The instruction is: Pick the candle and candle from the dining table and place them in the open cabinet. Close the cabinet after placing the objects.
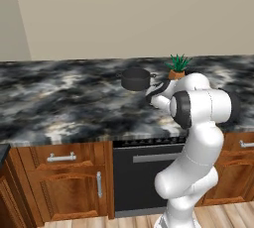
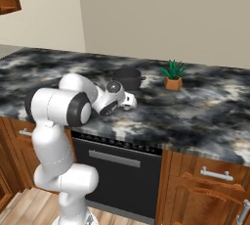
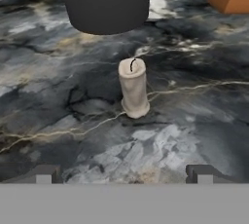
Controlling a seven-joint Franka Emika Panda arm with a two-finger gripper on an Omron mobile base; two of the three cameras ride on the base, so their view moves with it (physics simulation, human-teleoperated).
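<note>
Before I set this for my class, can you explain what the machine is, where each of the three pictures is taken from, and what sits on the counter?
The machine is a white robot arm on a mobile base. Two pictures come from cameras behind it, left and right. The third looks out from its hand along the gripper, which is open and holds nothing. On the black marbled dining table stand a short beige candle just ahead of the gripper, a dark pot beyond it, and a small potted plant. Below the top are wooden drawers and a black oven.
</note>
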